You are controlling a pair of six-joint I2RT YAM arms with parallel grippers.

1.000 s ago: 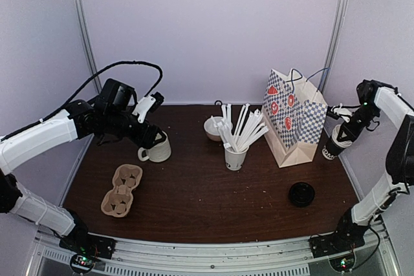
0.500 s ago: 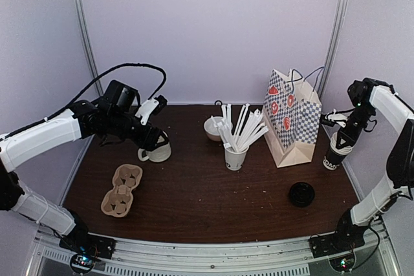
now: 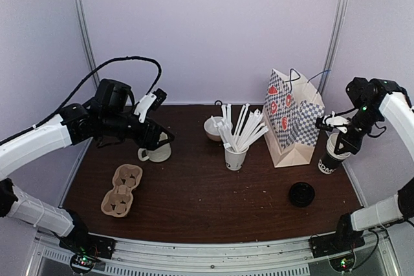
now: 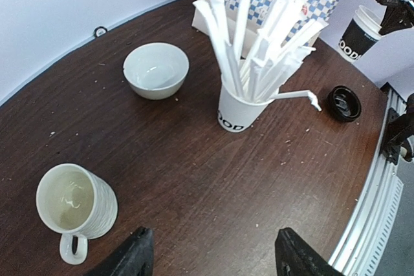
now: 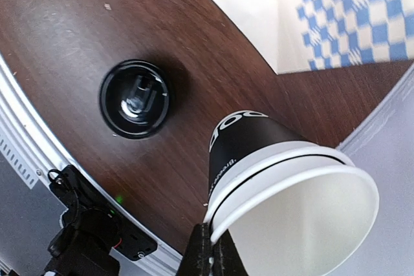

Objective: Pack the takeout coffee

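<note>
— Two claws: how do they stand?
— Right claw (image 3: pixel 337 136) is clenched on the black cup (image 3: pixel 328 159) at the frame's right edge, just beside the checkered bag (image 3: pixel 291 117) (a black lid (image 3: pixel 301 194) lies apart, lower right on the counter (image 3: pixel 207 205)). Left claw (image 4: pixel 217 256) is released, above the mug (image 4: pixel 76 200).

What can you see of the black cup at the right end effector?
The black paper cup has white lettering and a white inside; two rims show, so it looks like two nested cups. Its top is open. It tilts beside the checked bag, with the right end effector pinched shut on its rim. Whether its base touches the table is unclear.
</note>
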